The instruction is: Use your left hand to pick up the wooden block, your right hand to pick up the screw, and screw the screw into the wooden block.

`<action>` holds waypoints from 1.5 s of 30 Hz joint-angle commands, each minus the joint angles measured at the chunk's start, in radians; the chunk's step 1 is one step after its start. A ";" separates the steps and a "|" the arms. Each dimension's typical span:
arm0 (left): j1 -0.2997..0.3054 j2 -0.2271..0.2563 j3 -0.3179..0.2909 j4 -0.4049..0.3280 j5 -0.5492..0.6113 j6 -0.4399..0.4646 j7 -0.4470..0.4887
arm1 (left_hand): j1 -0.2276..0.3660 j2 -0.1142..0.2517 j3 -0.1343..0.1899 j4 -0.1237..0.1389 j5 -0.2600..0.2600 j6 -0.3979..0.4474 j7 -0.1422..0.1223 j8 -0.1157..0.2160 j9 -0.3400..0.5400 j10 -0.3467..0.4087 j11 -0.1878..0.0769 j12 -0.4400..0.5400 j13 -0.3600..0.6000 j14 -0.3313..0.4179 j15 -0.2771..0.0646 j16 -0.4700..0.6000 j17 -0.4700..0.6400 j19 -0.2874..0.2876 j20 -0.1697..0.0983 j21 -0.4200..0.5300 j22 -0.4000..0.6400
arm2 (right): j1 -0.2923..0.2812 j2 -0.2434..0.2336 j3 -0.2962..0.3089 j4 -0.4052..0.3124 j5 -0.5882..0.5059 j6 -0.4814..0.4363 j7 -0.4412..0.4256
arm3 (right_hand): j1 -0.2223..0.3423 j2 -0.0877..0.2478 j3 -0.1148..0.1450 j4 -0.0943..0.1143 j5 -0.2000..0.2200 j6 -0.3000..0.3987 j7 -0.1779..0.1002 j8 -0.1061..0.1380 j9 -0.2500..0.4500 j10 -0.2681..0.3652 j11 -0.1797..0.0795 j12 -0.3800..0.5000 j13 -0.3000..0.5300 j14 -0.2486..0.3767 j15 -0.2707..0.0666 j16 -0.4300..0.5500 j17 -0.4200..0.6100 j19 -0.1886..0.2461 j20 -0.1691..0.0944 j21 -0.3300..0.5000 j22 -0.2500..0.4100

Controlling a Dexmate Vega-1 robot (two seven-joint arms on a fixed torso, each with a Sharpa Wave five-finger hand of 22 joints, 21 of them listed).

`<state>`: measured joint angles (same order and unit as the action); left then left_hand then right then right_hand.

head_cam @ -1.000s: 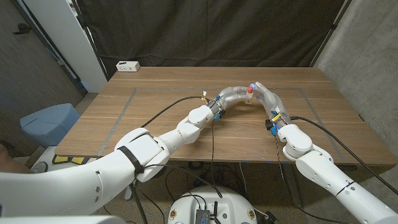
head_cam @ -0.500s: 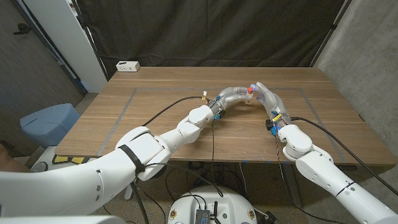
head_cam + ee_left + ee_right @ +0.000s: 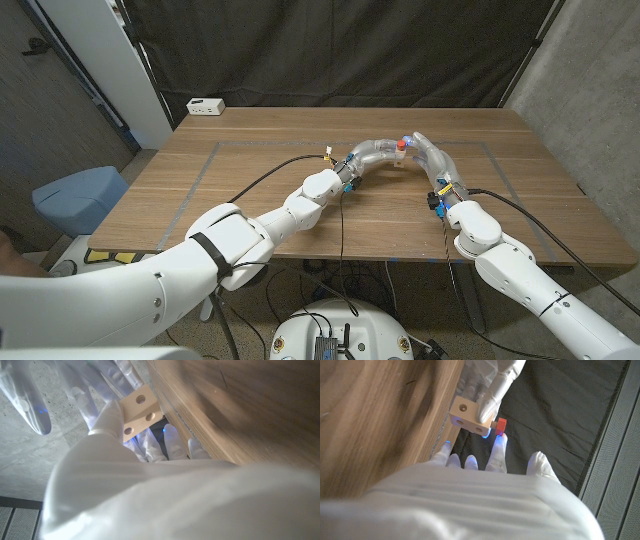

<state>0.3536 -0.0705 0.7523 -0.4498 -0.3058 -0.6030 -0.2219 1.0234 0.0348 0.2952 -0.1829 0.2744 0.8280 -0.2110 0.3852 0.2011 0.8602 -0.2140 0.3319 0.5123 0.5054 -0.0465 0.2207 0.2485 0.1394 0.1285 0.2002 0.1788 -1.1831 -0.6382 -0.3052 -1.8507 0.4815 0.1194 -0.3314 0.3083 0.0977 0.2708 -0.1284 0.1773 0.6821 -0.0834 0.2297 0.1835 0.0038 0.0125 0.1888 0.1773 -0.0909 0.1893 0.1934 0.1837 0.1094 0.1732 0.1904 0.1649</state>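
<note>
Wooden table (image 3: 250, 190), unlabelled wooden block (image 3: 468, 415) in left hand (image 3: 372, 152).

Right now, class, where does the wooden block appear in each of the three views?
Head view: wooden block above the table's middle, between both hands.
Left wrist view: upper middle, holes showing.
Right wrist view: upper middle.
Shared landmark: the table.

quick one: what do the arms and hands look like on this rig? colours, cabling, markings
Both arms are glossy white rounded shells. The left arm has a black band. Black cables run to each wrist, with small yellow and blue tags there. The left hand and right hand wear translucent whitish gloves; blue lights glow at fingertips.
</note>
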 commanded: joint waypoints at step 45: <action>-0.024 -0.023 0.003 0.048 -0.009 0.020 -0.011 | -0.032 0.063 0.042 0.030 0.004 0.079 0.043 0.002 0.012 0.018 -0.006 0.030 0.105 0.010 -0.089 0.003 0.003 0.006 0.004 0.009 0.006 | -0.033 0.001 0.028 -0.017 0.000 0.017 -0.020 | 0.004 0.010 0.018 -0.015 0.000 0.143 0.020 0.009 0.006 0.067 -0.010 0.007 0.001 0.045 -0.008 0.008 0.001 0.044 0.010 0.003 0.003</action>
<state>0.3259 -0.0952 0.7533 -0.3982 -0.3137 -0.5776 -0.2317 1.0234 0.0348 0.2983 -0.1860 0.2742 0.8279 -0.2110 0.3796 0.2011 0.8604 -0.2138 0.3317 0.5124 0.5089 -0.0501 0.2207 0.2484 0.1394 0.1285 0.2002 0.1840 -1.2049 -0.6370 -0.2864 -1.8611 0.4810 0.1323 -0.3386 0.3083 0.0977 0.2833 -0.1408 0.1773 0.8378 -0.0538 0.2498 0.1866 0.0650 -0.0084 0.1964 0.1774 -0.0553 0.1786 0.2011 0.1813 0.1450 0.1842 0.1926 0.1649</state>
